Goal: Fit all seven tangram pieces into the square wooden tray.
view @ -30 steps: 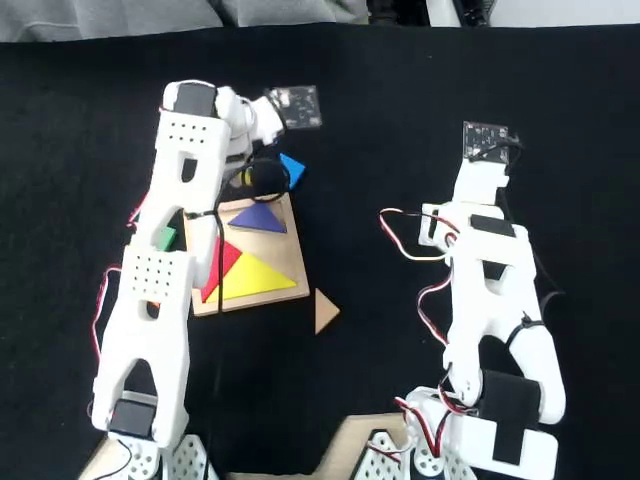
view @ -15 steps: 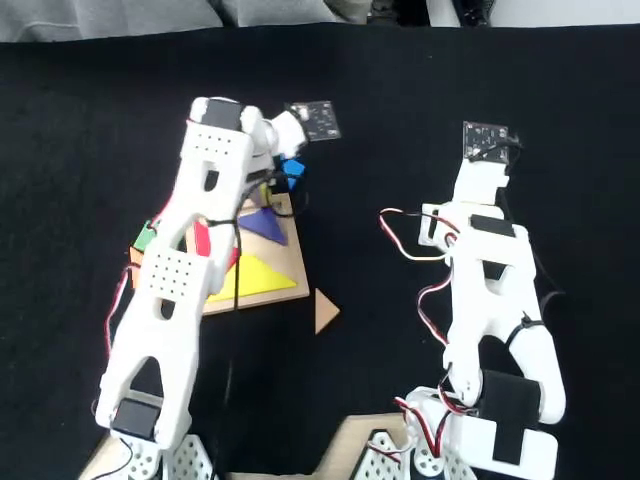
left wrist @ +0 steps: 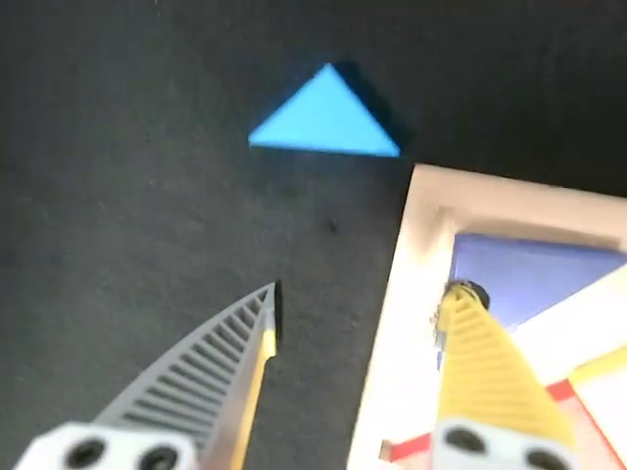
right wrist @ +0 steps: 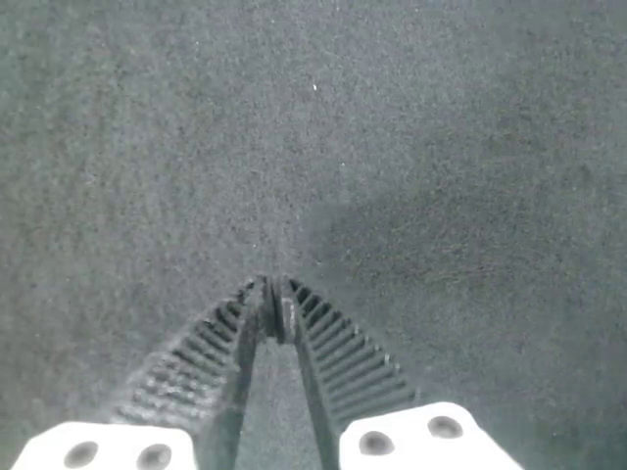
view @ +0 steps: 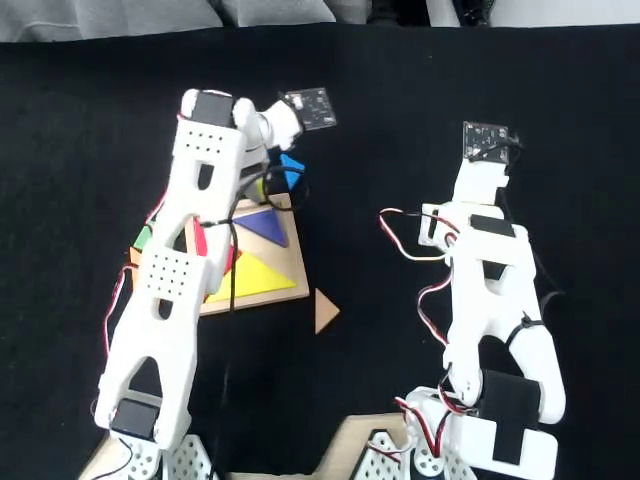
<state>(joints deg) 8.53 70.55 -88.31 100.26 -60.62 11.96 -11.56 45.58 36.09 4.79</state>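
Left gripper (left wrist: 362, 294), jaws apart, straddles square wooden tray (left wrist: 402, 323) rim. Small blue triangle piece (left wrist: 323, 113) on black worktop (left wrist: 147, 196), just off tray corner. Probably nudging the purple triangle in the tray. Right gripper (right wrist: 272, 299) pinched together.

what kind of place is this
Probably a robotics lab bench: a white left arm and right arm at a black-covered table, with a wooden tray and a loose blue triangle set out.

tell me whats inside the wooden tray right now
The wooden tray holds a purple triangle, a yellow triangle and a partly visible red piece. The left arm lies over the tray's left part, so anything beneath it is covered.
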